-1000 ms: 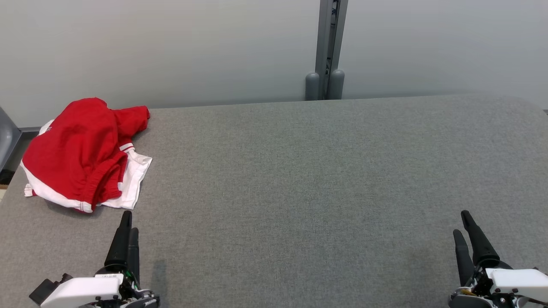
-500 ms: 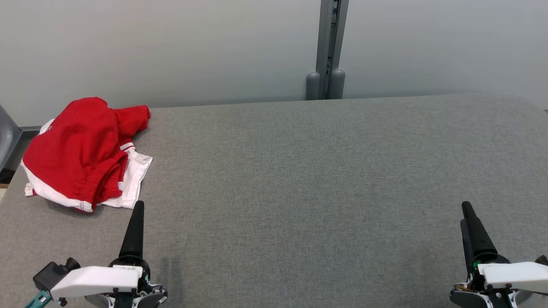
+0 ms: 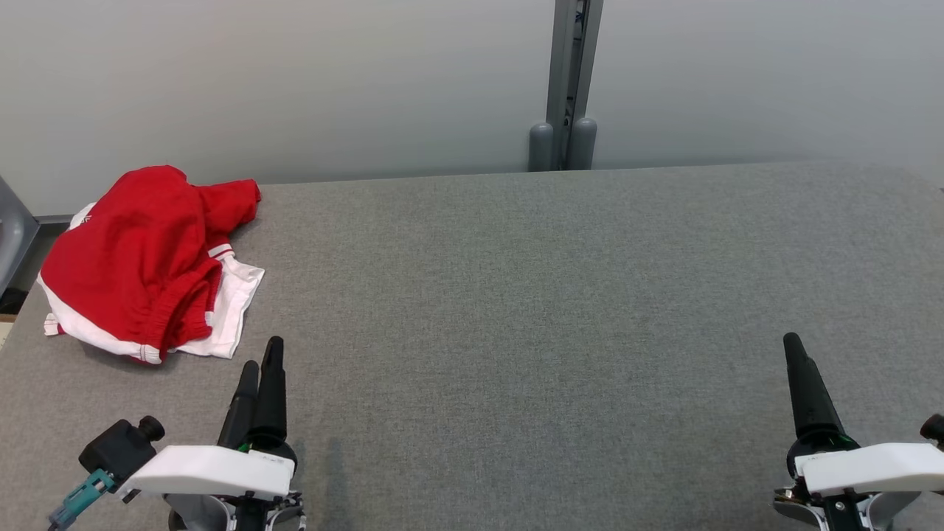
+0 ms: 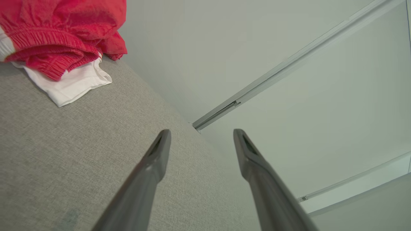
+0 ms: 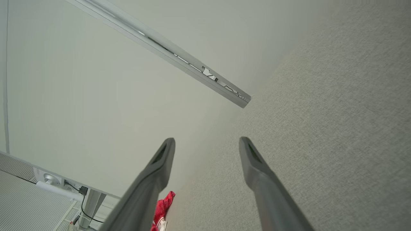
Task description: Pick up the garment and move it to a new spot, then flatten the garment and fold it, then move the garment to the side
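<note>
A crumpled red and white garment (image 3: 140,262) lies bunched at the far left corner of the grey worktop (image 3: 553,295), close to the pale wall (image 3: 295,81), with a white edge spilling out on the robot's side. The left gripper (image 3: 262,354) hovers near that white edge without touching the cloth, and its wrist view shows its fingers (image 4: 154,160) apart with nothing between them. The right gripper (image 3: 793,343) is well apart at the near right. From the head its fingers seem to line up one behind the other, but its wrist view shows them spread and empty
</note>
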Controlling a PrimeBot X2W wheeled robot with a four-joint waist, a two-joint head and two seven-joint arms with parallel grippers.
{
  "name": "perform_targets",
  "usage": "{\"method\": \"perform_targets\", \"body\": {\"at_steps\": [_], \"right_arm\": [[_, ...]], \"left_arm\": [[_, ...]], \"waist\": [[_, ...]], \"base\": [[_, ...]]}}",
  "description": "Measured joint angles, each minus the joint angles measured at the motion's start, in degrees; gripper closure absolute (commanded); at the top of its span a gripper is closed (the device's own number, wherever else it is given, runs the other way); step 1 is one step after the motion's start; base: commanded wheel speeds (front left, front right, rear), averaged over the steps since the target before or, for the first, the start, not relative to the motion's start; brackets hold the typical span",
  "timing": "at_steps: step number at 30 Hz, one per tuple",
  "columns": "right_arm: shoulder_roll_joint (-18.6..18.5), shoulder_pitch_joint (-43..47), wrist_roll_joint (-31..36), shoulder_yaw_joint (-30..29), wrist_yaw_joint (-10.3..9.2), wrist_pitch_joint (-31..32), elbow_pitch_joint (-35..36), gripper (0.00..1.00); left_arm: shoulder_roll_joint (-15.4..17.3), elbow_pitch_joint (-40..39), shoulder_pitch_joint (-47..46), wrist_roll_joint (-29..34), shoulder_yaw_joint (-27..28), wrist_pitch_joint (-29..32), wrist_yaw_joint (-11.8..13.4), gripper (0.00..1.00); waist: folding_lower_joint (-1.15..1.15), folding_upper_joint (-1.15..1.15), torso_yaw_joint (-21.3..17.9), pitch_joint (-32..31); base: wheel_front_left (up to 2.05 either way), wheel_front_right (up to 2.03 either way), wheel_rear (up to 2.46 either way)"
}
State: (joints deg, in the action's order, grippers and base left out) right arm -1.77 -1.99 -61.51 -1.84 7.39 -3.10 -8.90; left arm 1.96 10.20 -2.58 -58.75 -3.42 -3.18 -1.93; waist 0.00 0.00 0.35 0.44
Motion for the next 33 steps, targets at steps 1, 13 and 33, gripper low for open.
{"method": "perform_targets", "body": {"at_steps": [1, 13, 33], "right_arm": [[0.0, 0.0, 0.0, 0.0, 0.00, 0.0, 0.0, 0.00], [-0.2, 0.2, 14.1, 2.2, 0.01, -2.1, 1.5, 0.00], [-0.4, 1.1, 30.6, 3.6, 0.01, -5.3, 1.7, 0.00]], "left_arm": [[0.0, 0.0, 0.0, 0.0, 0.0, 0.0, 0.0, 0.00], [0.2, -0.5, 0.0, 13.4, -1.4, -2.2, 1.8, 0.00], [0.4, 1.0, 0.5, 29.0, -2.0, -5.4, 3.4, 0.00]], "waist": [[0.00, 0.00, 0.0, 0.0], [0.00, 0.00, 0.2, 0.1], [0.00, 0.00, 0.2, 0.1]], "base": [[0.00, 0.00, 0.00], [0.00, 0.00, 0.00], [0.00, 0.00, 0.00]]}}
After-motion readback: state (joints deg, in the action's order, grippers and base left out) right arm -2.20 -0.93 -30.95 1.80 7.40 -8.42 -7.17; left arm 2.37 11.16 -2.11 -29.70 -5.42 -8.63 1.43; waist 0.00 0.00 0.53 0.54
